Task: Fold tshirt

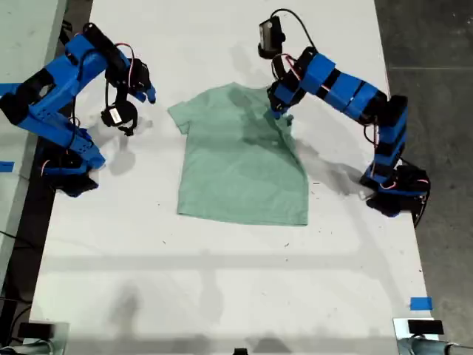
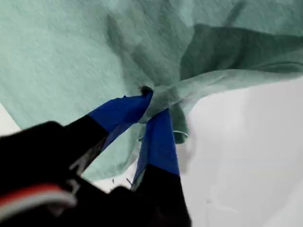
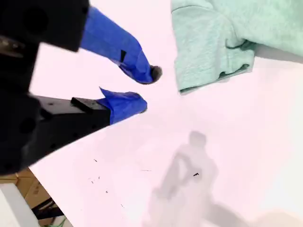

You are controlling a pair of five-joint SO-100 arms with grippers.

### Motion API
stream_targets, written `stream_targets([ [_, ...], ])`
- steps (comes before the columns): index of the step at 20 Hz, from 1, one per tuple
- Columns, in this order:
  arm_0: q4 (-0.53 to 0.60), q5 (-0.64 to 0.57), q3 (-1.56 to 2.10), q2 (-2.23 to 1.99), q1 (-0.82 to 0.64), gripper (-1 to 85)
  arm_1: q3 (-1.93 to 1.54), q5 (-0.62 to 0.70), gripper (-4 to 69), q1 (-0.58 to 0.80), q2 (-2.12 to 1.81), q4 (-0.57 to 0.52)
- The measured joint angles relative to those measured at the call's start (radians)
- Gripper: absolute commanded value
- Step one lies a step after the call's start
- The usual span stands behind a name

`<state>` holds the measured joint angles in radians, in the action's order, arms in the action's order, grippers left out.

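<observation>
The pale mint-green tshirt (image 1: 236, 170) lies flat on the white table (image 1: 222, 281), collar toward the far edge. My first gripper (image 1: 279, 111) is shut on a bunched fold of cloth at the shirt's shoulder on the exterior view's right. The first wrist view shows the tshirt (image 2: 71, 56) pinched in my first gripper (image 2: 154, 101). That sleeve is drawn in over the body. My second gripper (image 1: 146, 92) hovers open over bare table at the exterior view's left, a little apart from the other sleeve (image 3: 213, 47). In its own view my second gripper (image 3: 147, 89) holds nothing.
Blue tape marks sit at the table's near corner on the exterior view's right (image 1: 420, 303) and at the exterior view's left edge (image 1: 6, 166). Dark floor (image 1: 436, 44) borders the table on the exterior view's right. Both arm bases stand at the table's sides.
</observation>
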<state>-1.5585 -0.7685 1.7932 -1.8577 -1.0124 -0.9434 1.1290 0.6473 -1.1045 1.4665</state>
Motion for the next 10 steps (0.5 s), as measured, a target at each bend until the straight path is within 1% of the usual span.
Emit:
stream_targets([
  [3,0.0,0.0,0.0,0.0,0.0,7.4,0.126,-0.051,-0.8,-0.061,0.153,-0.02],
  [7,0.02,0.0,0.009,0.0,0.0,7.4,0.13,-0.091,-0.8,-0.124,0.261,-0.11],
  [8,0.023,0.0,0.011,0.002,0.0,7.6,0.13,-0.1,9.5,-0.14,0.275,-0.13],
  [9,0.021,0.0,0.011,0.009,0.0,7.7,0.132,-0.106,29.6,-0.149,0.293,-0.143],
  [10,0.026,0.0,0.011,0.009,0.0,7.8,0.13,-0.107,29.2,-0.153,0.307,-0.152],
])
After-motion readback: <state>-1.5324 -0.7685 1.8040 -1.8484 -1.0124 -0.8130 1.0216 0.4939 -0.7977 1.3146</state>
